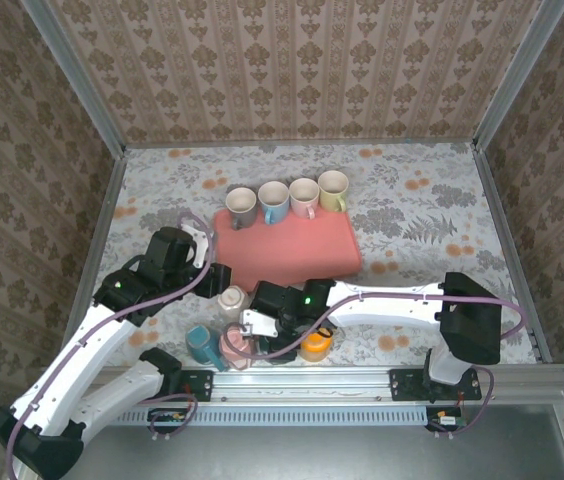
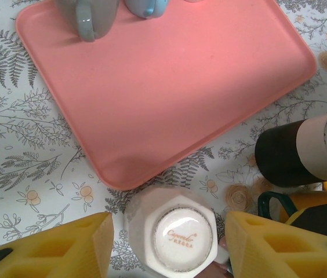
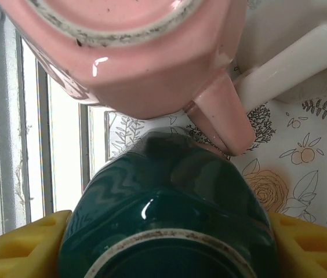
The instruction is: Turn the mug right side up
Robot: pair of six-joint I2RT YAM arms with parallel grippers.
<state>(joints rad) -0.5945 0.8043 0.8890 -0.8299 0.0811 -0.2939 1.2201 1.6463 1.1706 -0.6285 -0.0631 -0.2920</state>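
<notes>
Dark green mug [image 3: 169, 191], inverted near the desk's near edge, clasped by the right gripper [image 3: 166, 229] jaws: grasp step, apparently. Next: lift clear, rotate upright. Left gripper [image 2: 168, 220] jaws open above the white mug [image 2: 178, 234].

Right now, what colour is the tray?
Pink; the tray shows best in the left wrist view.

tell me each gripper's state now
left gripper: open, fingers above the white mug
right gripper: shut on the dark green mug

Prob. lab test booth: wallpapered panels [image 1: 302, 70], alu frame [image 1: 342, 385]
</notes>
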